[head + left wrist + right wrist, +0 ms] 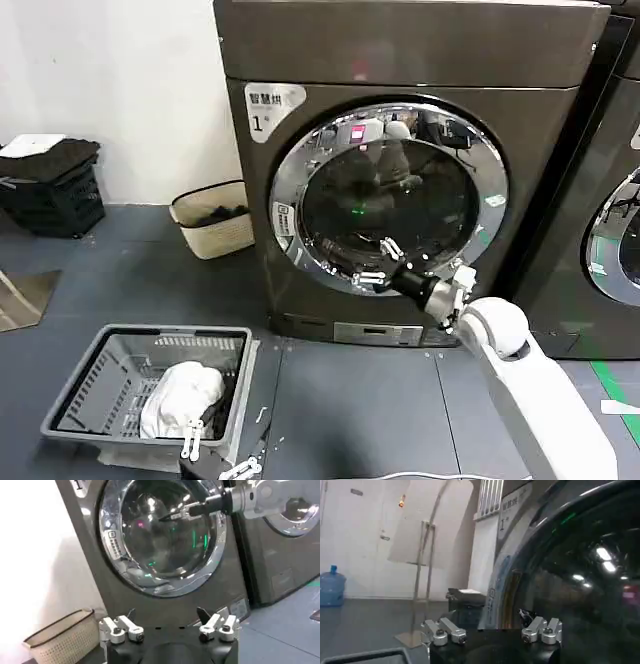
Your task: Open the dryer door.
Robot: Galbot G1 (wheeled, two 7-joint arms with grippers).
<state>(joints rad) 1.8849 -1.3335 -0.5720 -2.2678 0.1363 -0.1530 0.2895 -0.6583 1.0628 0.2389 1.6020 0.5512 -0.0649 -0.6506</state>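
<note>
Facing the robot, the dryer door point(390, 200) sits shut in the front of the dark grey machine point(300, 60) marked "1", its chrome rim flush with the housing all round as far as I can judge. The right hand point(378, 262) is stretched out against the lower part of the glass, its fingers spread apart and holding nothing; from the left wrist view it shows as a dark forearm ending over the window, with fingers point(172, 516) splayed.

Risks from here, as I judge them: the hand lies over the smooth tinted glass rather than at the rim's edge, so a pull from this spot could simply slide off with the door not budging. Whether a handle recess lies under the fingers cannot be told. If the fingers catch only the thin chrome lip, they may slip as the latch resists. The swing of the door, once freed, could also meet the forearm.

The left hand point(169, 628) waits low and near, open and empty, just beside the grey laundry basket point(110, 370) on the floor. A woven bin point(212, 220) stands left of the machine, and a second dark machine point(610, 200) to the right.
</note>
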